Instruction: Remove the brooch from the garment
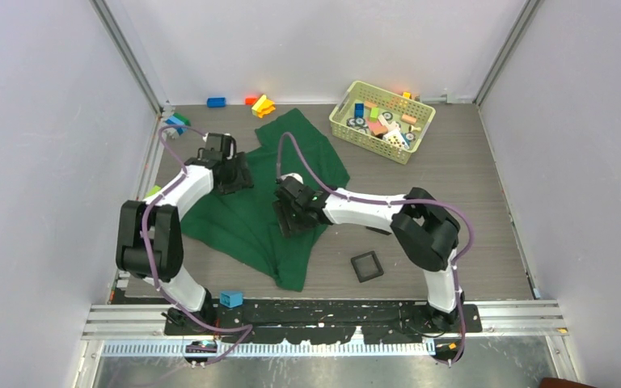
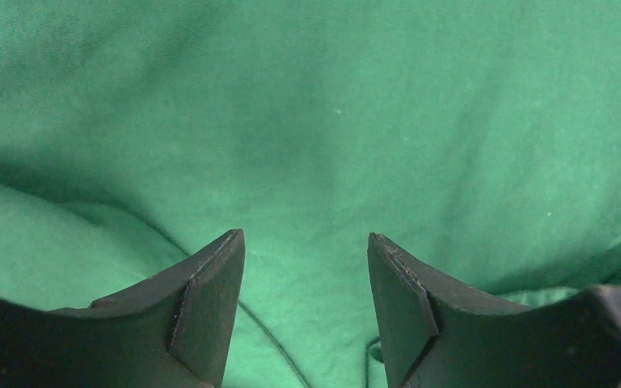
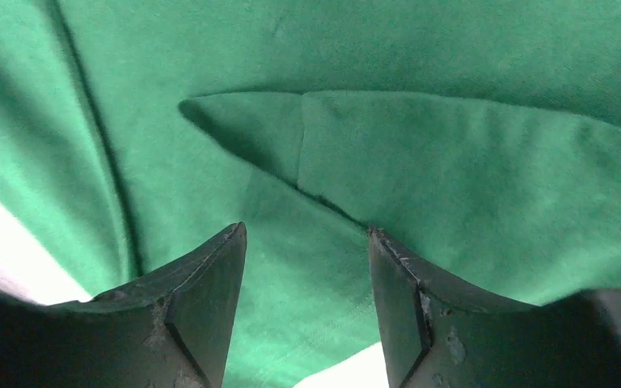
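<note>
The garment (image 1: 242, 218) lies spread and rumpled across the left middle of the table (image 1: 485, 186), from close to the far edge down towards the near edge. Both arms reach onto it, probably to flatten or pin the cloth so the brooch can be worked loose. The brooch itself shows in none of the views, so it may be under a fold or an arm.

The left gripper (image 2: 307, 242) sits low over a smooth stretch near the garment's left edge. Its fingers are apart, with only flat cloth between them. The right gripper (image 3: 307, 234) is over the garment's right edge, fingers likewise apart, straddling a folded flap without pinching it.

Towards the far right corner stands a pale green basket (image 1: 341, 121) holding a jumble of coloured toy blocks (image 1: 388, 123). A small black tray (image 1: 356, 260) sits near the near edge, just right of the garment's lower tip — nothing shows inside it, so it may be meant for the brooch.
</note>
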Robot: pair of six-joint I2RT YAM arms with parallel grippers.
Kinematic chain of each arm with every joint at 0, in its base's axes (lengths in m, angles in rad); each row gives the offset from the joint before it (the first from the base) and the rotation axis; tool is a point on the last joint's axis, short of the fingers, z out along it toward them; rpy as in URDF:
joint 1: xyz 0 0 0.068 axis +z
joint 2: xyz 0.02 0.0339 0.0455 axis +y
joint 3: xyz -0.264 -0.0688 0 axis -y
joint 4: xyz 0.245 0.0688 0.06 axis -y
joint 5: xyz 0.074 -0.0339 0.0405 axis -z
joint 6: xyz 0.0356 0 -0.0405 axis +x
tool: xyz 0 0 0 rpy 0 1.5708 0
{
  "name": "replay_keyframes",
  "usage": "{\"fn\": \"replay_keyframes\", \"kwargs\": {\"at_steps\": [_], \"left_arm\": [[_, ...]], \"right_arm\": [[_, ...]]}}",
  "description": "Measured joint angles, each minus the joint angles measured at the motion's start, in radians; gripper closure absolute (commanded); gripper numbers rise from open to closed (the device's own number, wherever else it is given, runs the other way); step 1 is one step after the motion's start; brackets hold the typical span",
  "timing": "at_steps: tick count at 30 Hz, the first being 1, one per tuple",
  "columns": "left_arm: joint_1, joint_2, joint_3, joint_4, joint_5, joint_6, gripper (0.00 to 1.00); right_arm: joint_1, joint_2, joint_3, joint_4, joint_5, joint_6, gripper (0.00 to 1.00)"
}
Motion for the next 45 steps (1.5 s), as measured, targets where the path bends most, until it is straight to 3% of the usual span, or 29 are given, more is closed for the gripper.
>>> {"fn": "replay_keyframes", "kwargs": {"at_steps": [4,6,7,9,11,18,20,23,26,29,34,36,37,39,45], "left_arm": [[0.043,0.048,0.012,-0.001,0.053,-0.016,0.39],[0.060,0.056,0.012,-0.003,0.068,-0.022,0.41],[0.068,0.057,0.012,-0.002,0.076,-0.030,0.41],[0.081,0.059,0.012,0.000,0.088,-0.043,0.43],[0.090,0.063,0.012,0.003,0.092,-0.060,0.43],[0.100,0.106,0.011,0.011,0.078,-0.110,0.47],[0.100,0.134,0.012,0.023,0.060,-0.124,0.47],[0.103,0.170,0.021,0.035,0.048,-0.142,0.47],[0.108,0.200,0.051,0.040,0.040,-0.149,0.47],[0.113,0.229,0.086,0.048,0.035,-0.159,0.47],[0.132,0.241,0.095,0.074,0.039,-0.174,0.47],[0.132,0.245,0.103,0.067,0.039,-0.173,0.47],[0.132,0.248,0.108,0.062,0.038,-0.172,0.47],[0.132,0.252,0.117,0.059,0.035,-0.164,0.47],[0.135,0.224,0.098,0.060,0.092,-0.107,0.33]], "right_arm": [[0.007,0.072,0.046,-0.025,-0.003,-0.031,0.40],[0.010,0.091,0.083,-0.028,0.000,-0.050,0.51],[0.011,0.103,0.099,-0.028,0.000,-0.060,0.64],[0.014,0.125,0.122,-0.029,0.000,-0.077,0.79],[0.017,0.137,0.127,-0.031,0.001,-0.084,0.88],[0.020,0.013,-0.038,-0.003,-0.013,-0.051,0.95],[0.022,-0.079,-0.130,-0.027,-0.014,-0.025,0.85],[0.028,-0.223,-0.253,-0.065,-0.014,0.022,0.81],[0.034,-0.357,-0.366,-0.095,-0.013,0.071,0.98],[0.034,-0.446,-0.453,-0.111,-0.021,0.121,1.00],[0.036,-0.599,-0.589,-0.110,-0.079,0.225,0.93],[0.038,-0.650,-0.625,-0.108,-0.109,0.259,0.76],[0.039,-0.666,-0.634,-0.110,-0.119,0.270,0.60],[0.040,-0.686,-0.637,-0.140,-0.135,0.277,0.45],[0.035,-0.693,-0.561,-0.257,-0.064,0.230,0.27]]}}
